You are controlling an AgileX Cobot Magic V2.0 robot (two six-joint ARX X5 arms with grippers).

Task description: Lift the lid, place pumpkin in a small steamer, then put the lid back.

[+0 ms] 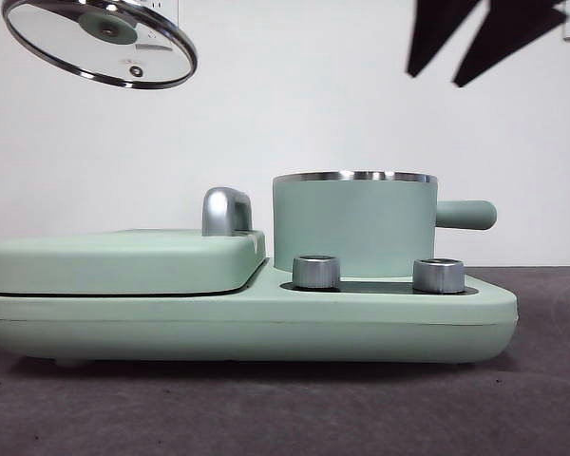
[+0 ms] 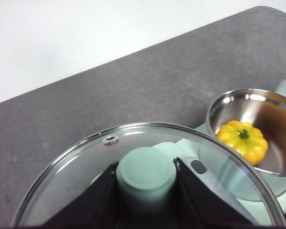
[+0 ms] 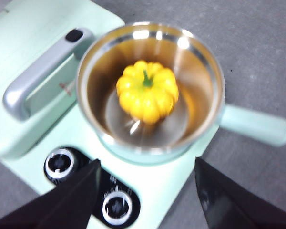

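The yellow pumpkin [image 3: 147, 90] with its green stem lies inside the small steamer [image 1: 353, 223], a mint-green pot with a steel rim and a side handle; the pumpkin [image 2: 242, 140] and steamer [image 2: 267, 109] also show in the left wrist view. The glass lid [image 1: 102, 40] hangs tilted high at the upper left, away from the pot. My left gripper [image 2: 145, 183] is shut on the lid's [image 2: 81, 167] mint-green knob. Above the steamer [image 3: 200, 57], my right gripper [image 3: 148, 191] is open and holds nothing; it shows as black tips [image 1: 484, 38] at the top right.
The steamer stands on a mint-green appliance base [image 1: 266, 318] with two steel dials [image 1: 316, 272] in front. A flat griddle cover [image 1: 123, 261] with a chrome handle [image 1: 226, 211] fills its left half. Dark grey tabletop [image 1: 285, 408] lies around it.
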